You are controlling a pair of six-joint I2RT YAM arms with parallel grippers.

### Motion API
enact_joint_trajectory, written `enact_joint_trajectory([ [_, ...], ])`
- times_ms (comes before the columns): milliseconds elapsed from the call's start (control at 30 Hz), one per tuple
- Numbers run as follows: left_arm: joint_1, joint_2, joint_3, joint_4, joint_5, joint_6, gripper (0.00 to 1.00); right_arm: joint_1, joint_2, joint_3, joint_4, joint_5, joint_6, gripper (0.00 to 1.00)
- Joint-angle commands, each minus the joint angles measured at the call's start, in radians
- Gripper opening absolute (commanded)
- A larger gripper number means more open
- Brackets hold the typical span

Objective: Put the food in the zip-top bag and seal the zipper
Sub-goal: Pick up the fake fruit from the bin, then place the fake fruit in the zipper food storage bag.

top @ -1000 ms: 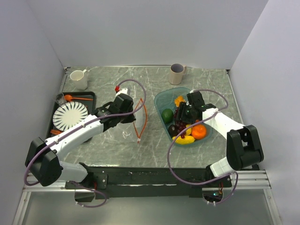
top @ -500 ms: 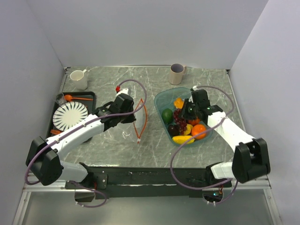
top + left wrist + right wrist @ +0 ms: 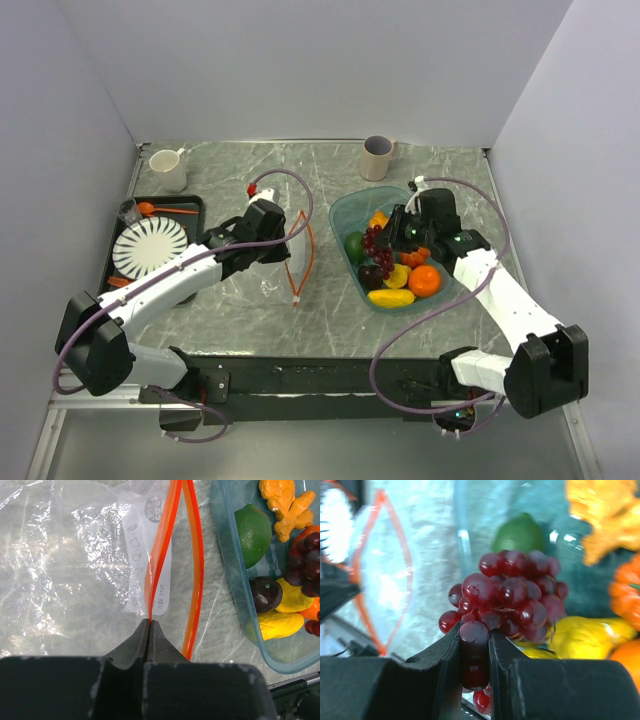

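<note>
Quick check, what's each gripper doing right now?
Left gripper: closed, pinching the zipper.
Right gripper: closed on the grapes.

Soft even light, faint shadows, glare on the zip-top bag [image 3: 60,570], blurred background behind the grape bunch [image 3: 510,597].

Teal bowl [image 3: 337,216] is set right of centre on the grey marbled worktop [image 3: 250,310], white mug [image 3: 168,169] and beige cup [image 3: 378,157] are stood at the back, striped plate [image 3: 148,246] and orange spoon [image 3: 150,209] are carried on a black tray [image 3: 193,204] at left.
</note>
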Motion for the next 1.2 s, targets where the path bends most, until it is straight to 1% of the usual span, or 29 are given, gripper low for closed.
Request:
enact_joint_trajectory([
  [0,0.001,-0.02,0.05,0.014,0.012,0.009,0.01,0.012,-0.089,0.013,0.143,-0.161,0.035,0.18],
  [133,0.001,-0.021,0.053,0.016,0.012,0.006,0.01,0.043,-0.1,0.036,0.209,-0.28,0.04,0.18],
  [200,0.001,-0.025,0.05,0.022,0.013,0.003,0.01,0.061,-0.094,0.044,0.238,-0.314,0.047,0.18],
  [233,0.001,-0.025,0.052,0.024,0.015,0.002,0.01,0.072,-0.086,0.059,0.26,-0.359,0.051,0.19],
  [300,0.001,-0.025,0.055,0.03,0.021,0.003,0.01,0.104,-0.063,0.078,0.278,-0.382,0.06,0.18],
  [400,0.001,-0.026,0.058,0.039,0.03,-0.001,0.01,0.145,-0.035,0.095,0.346,-0.423,0.099,0.18],
  [433,0.001,-0.026,0.061,0.039,0.036,-0.001,0.01,0.155,-0.029,0.089,0.388,-0.434,0.135,0.18],
  [467,0.001,-0.025,0.062,0.037,0.038,-0.003,0.01,0.161,-0.02,0.087,0.442,-0.481,0.153,0.17],
  [533,0.0,-0.026,0.063,0.044,0.042,-0.004,0.01,0.185,0.009,0.082,0.51,-0.483,0.207,0.17],
  [667,-0.003,-0.034,0.061,0.054,0.052,-0.012,0.01,0.215,0.086,0.087,0.577,-0.508,0.256,0.15],
  [700,-0.006,-0.038,0.061,0.057,0.052,-0.014,0.01,0.222,0.1,0.078,0.62,-0.517,0.282,0.15],
  [900,-0.023,-0.063,0.059,0.064,0.042,-0.018,0.01,0.228,0.201,0.055,0.731,-0.538,0.353,0.14],
  [1067,-0.026,-0.083,0.053,0.068,0.036,-0.029,0.01,0.231,0.271,0.058,0.707,-0.5,0.354,0.09],
  [1167,-0.029,-0.094,0.049,0.067,0.024,-0.034,0.01,0.231,0.284,0.041,0.693,-0.462,0.36,0.06],
])
